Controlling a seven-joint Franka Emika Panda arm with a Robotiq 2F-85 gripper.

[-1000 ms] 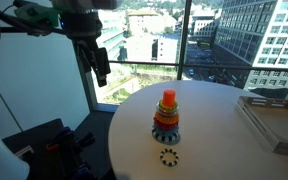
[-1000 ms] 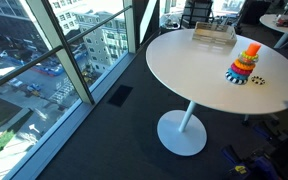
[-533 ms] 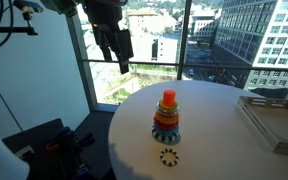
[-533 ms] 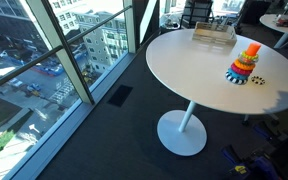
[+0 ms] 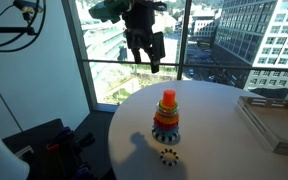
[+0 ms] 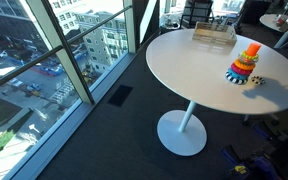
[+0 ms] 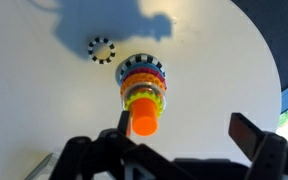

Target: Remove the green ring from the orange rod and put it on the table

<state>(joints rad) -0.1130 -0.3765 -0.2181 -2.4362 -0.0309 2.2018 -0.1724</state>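
Observation:
The orange rod (image 7: 142, 118) stands upright on a stack of coloured rings on the round white table (image 7: 219, 60). The yellow-green ring (image 7: 144, 98) sits on the rod as the top ring of the stack. In the wrist view my gripper (image 7: 188, 135) is open and empty, high above the toy; one finger lines up with the rod, the other lies far to its right. In an exterior view the gripper (image 5: 150, 55) hangs in the air up and left of the rod (image 5: 168, 98). The toy (image 6: 246, 62) also shows in both exterior views.
A dark white-dotted ring (image 7: 102, 49) lies flat on the table beside the toy, also seen in both exterior views (image 5: 168, 156) (image 6: 256, 81). A beige tray-like slab (image 5: 274, 120) (image 6: 214, 35) rests near the table's edge. Floor-to-ceiling windows stand beyond the table.
The arm has swung from the left by the window to the right, over the table and closer to the toy. Toy and dotted ring have not moved.

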